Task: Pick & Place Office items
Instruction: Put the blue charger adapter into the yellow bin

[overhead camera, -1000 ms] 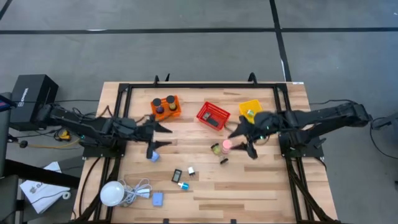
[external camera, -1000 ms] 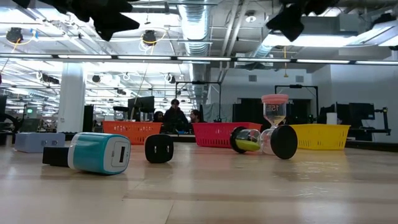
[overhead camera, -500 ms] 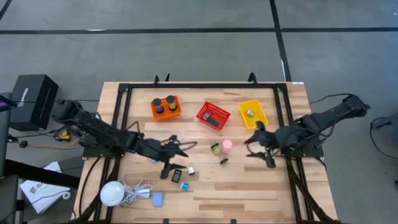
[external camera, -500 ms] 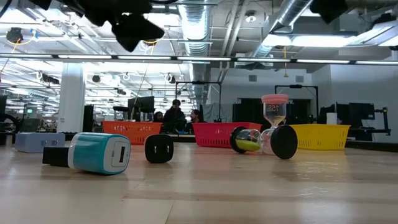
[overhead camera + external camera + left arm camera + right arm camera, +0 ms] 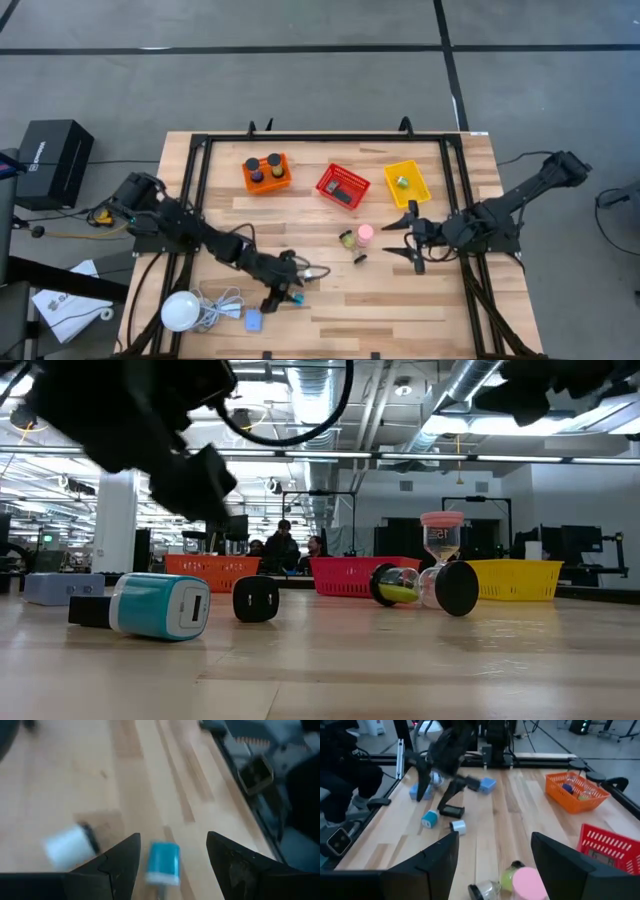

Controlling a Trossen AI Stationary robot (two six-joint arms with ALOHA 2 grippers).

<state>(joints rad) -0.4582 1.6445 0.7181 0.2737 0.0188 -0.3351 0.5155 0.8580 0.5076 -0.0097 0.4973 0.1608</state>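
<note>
We log: left tool point(image 5: 287, 287) spread wide over teal charger point(image 5: 163, 863), worktop front; right tool point(image 5: 404, 238) wide, empty, beside pink cylinder point(image 5: 366, 232).

My left wrist view is smeared with motion blur; ceiling strip lights point(image 5: 300, 452) glare brightly, and table shadows stay soft.

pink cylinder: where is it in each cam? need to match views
High view: pink cylinder right of table centre, near side of the red basket.
Low view: upright, right of centre, just right of the red basket.
Right wrist view: at the bottom edge, red basket at the right edge.
Left wrist view: not in it.
Shared landmark: the red basket.
</note>
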